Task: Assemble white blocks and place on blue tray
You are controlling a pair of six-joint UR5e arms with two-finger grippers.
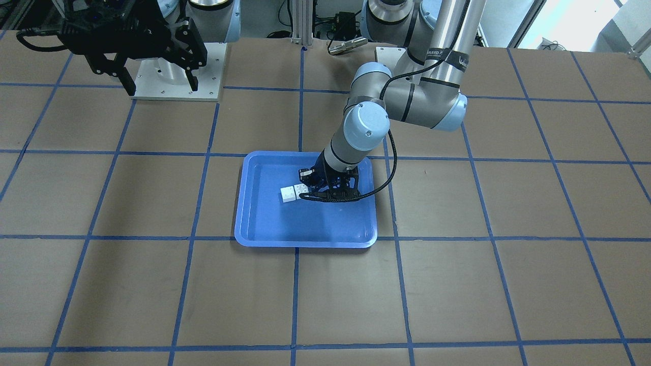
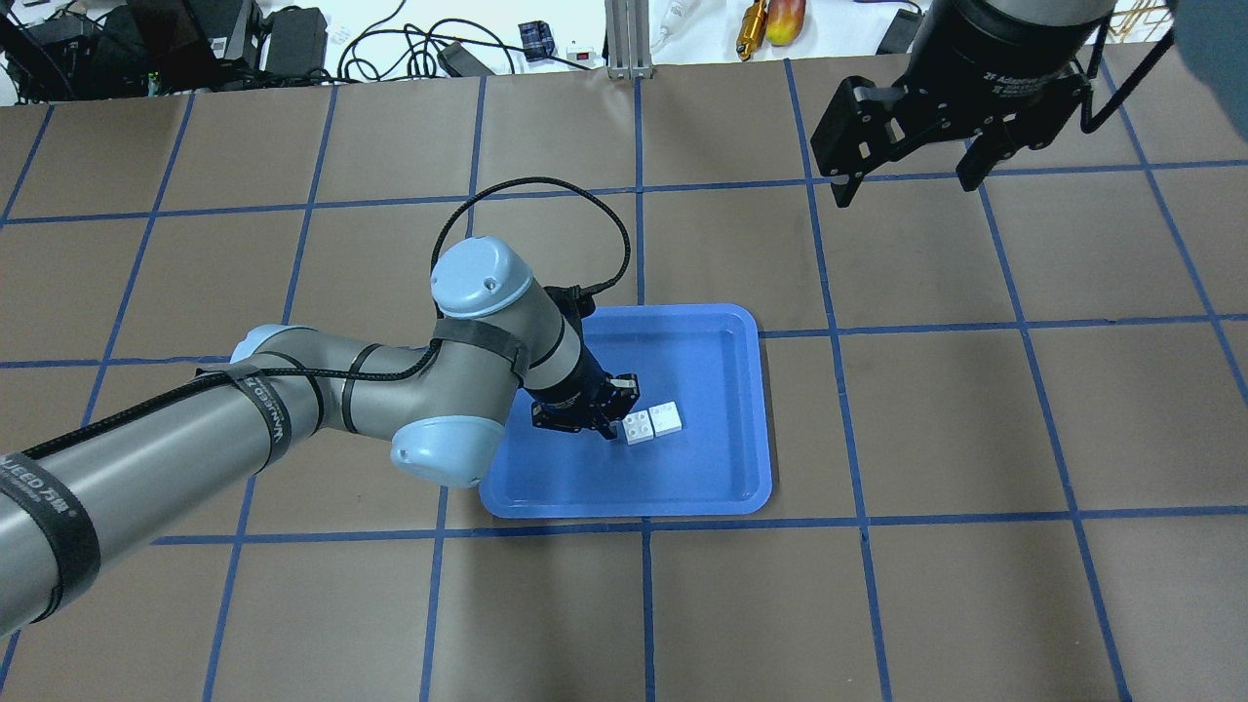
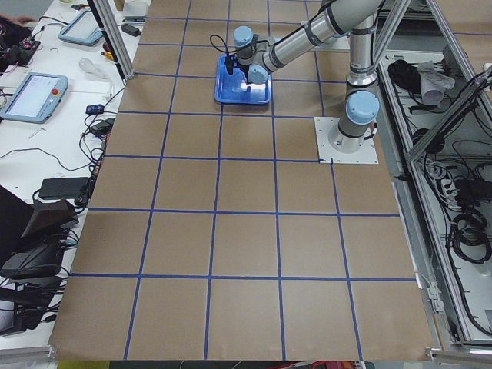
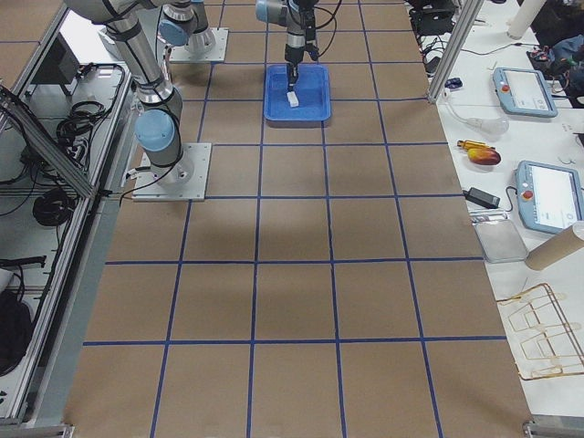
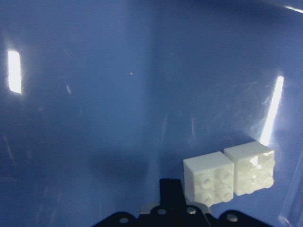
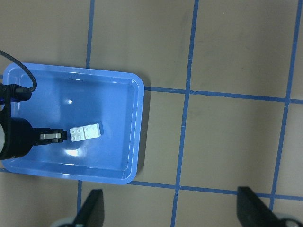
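The two white blocks (image 2: pixel 651 422) lie separate in one short row, studs up on the floor of the blue tray (image 2: pixel 760 409). They also show in the front view (image 1: pixel 294 193), the left wrist view (image 5: pixel 229 177) and the right wrist view (image 6: pixel 85 132). My left gripper (image 2: pixel 612 429) is low inside the tray, its fingertips together at the row's end, beside it and not around it. In the left wrist view the left gripper (image 5: pixel 170 189) shows as one narrow black tip next to the row. My right gripper (image 2: pixel 907 185) is open and empty, high above the table's far right.
The tray (image 1: pixel 244 203) sits mid-table on brown paper with blue tape lines. Cables and tools (image 2: pixel 770 19) lie beyond the far edge. The right arm's base plate (image 1: pixel 178 76) is at the robot's side.
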